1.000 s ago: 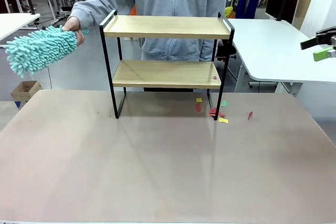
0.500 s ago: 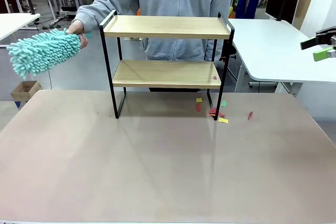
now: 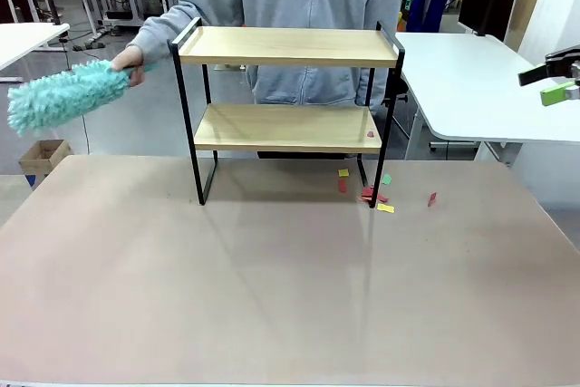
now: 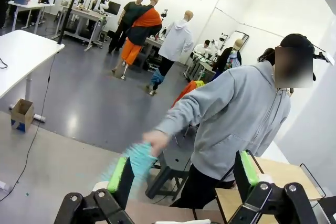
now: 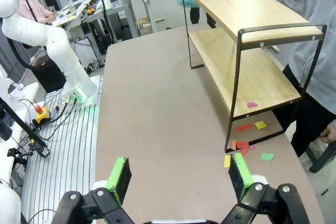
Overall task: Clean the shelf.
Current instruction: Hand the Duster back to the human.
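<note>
I see the shelf [image 3: 286,106] on the desk [image 3: 272,287]; person's hand [image 3: 127,59] holds a teal duster [image 3: 63,95] to its left. Both jaws apart, empty; paper scraps [image 3: 376,195] right.

My shelf [image 3: 286,106] stands upright near the table's far edge, close to the person. It has two light wooden boards in a thin black metal frame with raised side rails. The top board looks bare. A small red scrap, paper I think, lies at the lower board's right end, just by the frame.
</note>
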`<move>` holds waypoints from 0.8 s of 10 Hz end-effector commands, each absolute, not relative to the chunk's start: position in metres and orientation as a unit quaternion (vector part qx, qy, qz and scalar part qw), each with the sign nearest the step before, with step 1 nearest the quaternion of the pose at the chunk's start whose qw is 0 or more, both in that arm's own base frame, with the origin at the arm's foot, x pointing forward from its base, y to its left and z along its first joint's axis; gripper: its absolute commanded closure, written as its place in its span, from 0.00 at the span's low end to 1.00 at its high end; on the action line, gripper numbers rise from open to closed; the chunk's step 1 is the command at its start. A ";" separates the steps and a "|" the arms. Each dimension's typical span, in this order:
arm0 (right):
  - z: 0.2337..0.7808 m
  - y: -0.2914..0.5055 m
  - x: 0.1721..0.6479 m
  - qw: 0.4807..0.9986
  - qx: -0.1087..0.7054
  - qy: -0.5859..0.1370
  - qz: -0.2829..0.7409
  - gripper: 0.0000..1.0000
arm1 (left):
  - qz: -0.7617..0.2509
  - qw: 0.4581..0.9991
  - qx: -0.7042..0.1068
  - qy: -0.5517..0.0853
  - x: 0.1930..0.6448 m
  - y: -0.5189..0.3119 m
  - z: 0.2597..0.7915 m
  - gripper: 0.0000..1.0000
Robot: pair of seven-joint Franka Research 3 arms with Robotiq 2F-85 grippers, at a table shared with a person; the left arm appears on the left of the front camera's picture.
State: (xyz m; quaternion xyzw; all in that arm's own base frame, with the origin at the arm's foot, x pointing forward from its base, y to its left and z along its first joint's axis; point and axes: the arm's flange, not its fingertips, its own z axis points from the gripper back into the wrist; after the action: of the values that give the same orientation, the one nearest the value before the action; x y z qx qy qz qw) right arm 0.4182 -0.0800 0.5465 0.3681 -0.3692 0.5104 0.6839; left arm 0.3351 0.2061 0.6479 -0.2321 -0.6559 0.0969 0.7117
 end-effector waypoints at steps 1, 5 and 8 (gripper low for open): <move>0.548 -0.079 0.417 0.686 0.362 -0.372 0.510 0.00 | 0.095 0.712 -0.227 -0.657 0.332 0.204 0.646 0.00; 0.548 -0.079 0.417 0.686 0.362 -0.372 0.510 0.00 | 0.095 0.712 -0.227 -0.657 0.332 0.204 0.646 0.00; 0.548 -0.079 0.417 0.686 0.362 -0.372 0.510 0.00 | 0.095 0.712 -0.227 -0.657 0.332 0.204 0.646 0.00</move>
State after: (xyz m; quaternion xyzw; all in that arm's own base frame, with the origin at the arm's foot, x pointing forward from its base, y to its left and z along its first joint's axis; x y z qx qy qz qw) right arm 0.4182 -0.0800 0.5465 0.3681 -0.3692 0.5104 0.6839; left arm 0.3350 0.2063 0.6479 -0.2316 -0.6560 0.0975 0.7117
